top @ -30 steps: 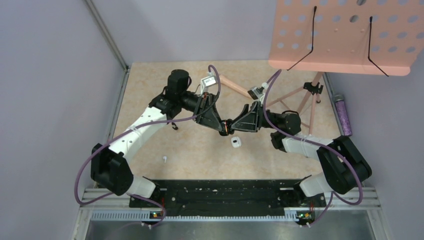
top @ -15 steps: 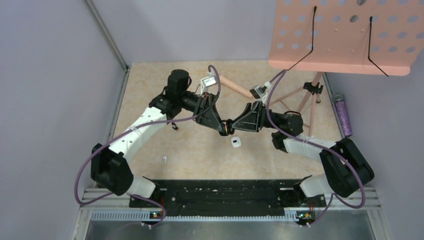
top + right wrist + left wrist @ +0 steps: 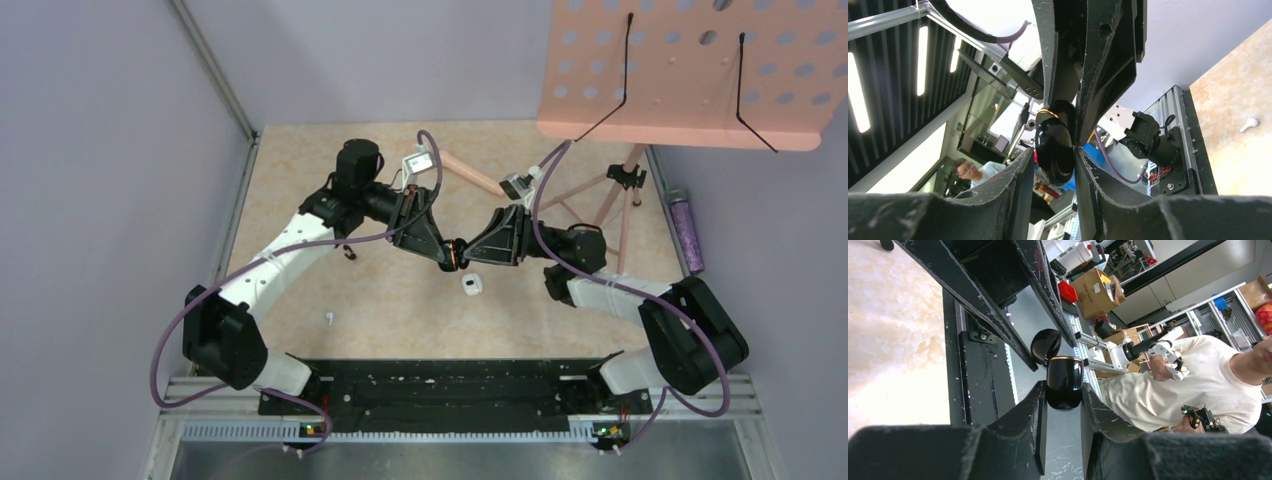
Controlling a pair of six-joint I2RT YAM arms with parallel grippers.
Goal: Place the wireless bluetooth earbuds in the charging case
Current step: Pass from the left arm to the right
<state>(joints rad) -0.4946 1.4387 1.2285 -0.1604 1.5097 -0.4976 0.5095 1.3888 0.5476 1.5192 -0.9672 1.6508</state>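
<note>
My left gripper [image 3: 1063, 392] and right gripper [image 3: 1050, 161] are both pinched on 1 glossy black charging case [image 3: 1064, 376] with a gold band and an open lid. 1 tiny white stemmed earbud [image 3: 329, 319] lies on the table [image 3: 560, 315], well apart from the case towards the left arm's base. 1 small white piece [image 3: 472, 284] lies near the case.

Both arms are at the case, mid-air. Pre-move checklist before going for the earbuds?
1. Left gripper clamped on the black charging case: ok.
2. Right gripper firm on the case: cannot tell. Its fingers flank the case closely.
3. Lid open: ok. It looks swung aside in the left wrist view.
4. Case off the table: ok.
5. Earbuds seated: not ok. One earbud lies on the table, and a second white piece lies below the grippers.
</note>
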